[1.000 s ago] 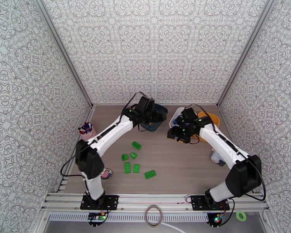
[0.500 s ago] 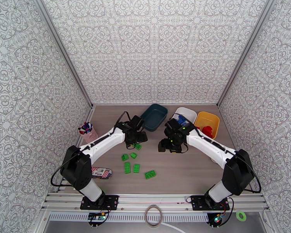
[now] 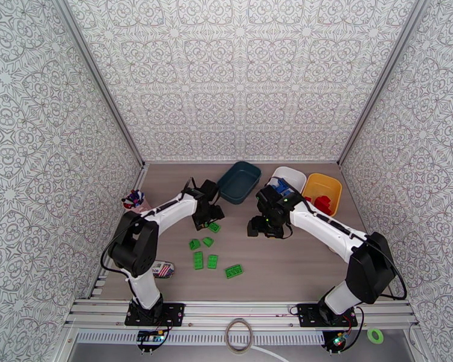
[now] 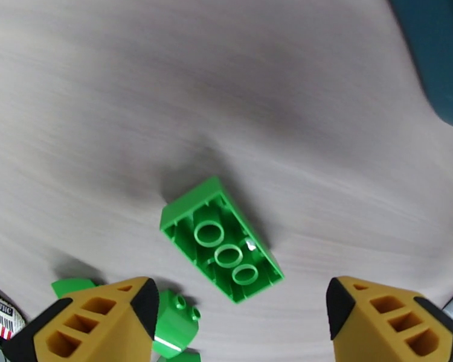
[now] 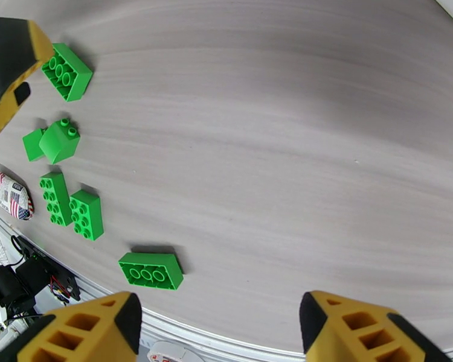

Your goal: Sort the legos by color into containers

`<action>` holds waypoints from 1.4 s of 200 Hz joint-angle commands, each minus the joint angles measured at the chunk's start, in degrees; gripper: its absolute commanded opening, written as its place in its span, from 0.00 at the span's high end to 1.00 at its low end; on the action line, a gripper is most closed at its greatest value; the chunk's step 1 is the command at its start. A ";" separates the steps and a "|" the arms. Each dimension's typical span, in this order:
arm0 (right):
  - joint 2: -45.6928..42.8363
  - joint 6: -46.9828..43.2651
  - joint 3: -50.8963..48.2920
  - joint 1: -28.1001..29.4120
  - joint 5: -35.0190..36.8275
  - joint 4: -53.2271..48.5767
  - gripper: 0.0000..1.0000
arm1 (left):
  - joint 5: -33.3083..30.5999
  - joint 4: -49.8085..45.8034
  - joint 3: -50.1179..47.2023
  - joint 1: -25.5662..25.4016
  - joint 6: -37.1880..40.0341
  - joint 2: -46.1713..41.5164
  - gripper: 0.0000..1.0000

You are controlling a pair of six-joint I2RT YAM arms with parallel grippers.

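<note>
Several green legos lie loose left of the table's middle, among them one (image 3: 214, 227) farthest back and one (image 3: 234, 271) nearest the front. In the left wrist view the back brick (image 4: 220, 239) lies hollow side up on the table. My left gripper (image 4: 241, 315) (image 3: 209, 219) hangs open over it, fingers wide on both sides and apart from it. My right gripper (image 3: 255, 228) (image 5: 217, 327) is open and empty over bare table, right of the green legos (image 5: 151, 269). The containers stand at the back: dark teal (image 3: 240, 181), white (image 3: 292, 174) with blue legos (image 3: 281, 186), yellow (image 3: 329, 183) with red legos (image 3: 323, 204).
A pink cup of pens (image 3: 136, 201) stands by the left wall. A white printed pouch (image 3: 162, 269) lies near the left arm's base. Patterned walls close the table on three sides. Bare wood lies between the two arms and in front of the right gripper.
My left gripper has come from over the teal bin down to the back green brick. My right gripper has left the white bin and moved toward the table's middle.
</note>
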 commanded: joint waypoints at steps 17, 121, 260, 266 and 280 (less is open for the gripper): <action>1.40 0.56 1.51 0.42 1.03 0.07 0.26 | 2.99 1.57 0.72 1.19 -1.62 2.48 0.22; 5.92 -0.02 6.22 0.43 1.12 -0.02 0.27 | 2.72 -2.75 9.11 0.93 2.67 11.51 0.34; 9.69 1.56 11.77 0.38 -1.35 2.10 0.29 | 4.07 -3.38 9.28 -0.13 10.16 6.62 0.68; 10.12 1.56 12.54 0.37 -1.73 2.16 0.29 | 5.27 -2.31 9.28 -0.04 10.45 5.89 0.69; 11.33 1.56 14.49 0.10 -2.91 2.27 0.29 | 7.55 0.00 9.45 0.22 10.65 4.44 0.70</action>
